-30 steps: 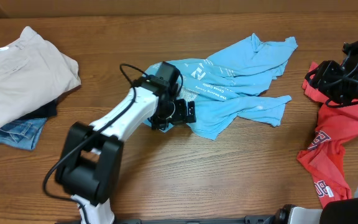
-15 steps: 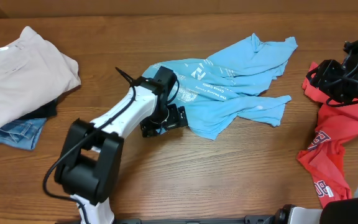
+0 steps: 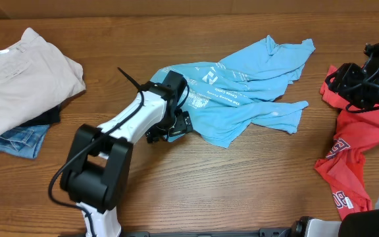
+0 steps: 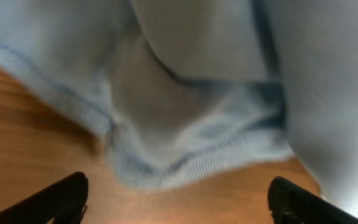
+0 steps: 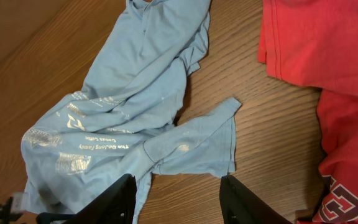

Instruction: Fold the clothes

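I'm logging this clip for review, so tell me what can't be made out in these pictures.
Left wrist view: the blue T-shirt fills the upper part of the frame, too close and out of focus; its folds are a blur.
Overhead: the left gripper sits under its own wrist, so contact with the cloth cannot be told.
Overhead: the red T-shirts are cut off by the right edge and partly covered by the right arm; their number is unclear.
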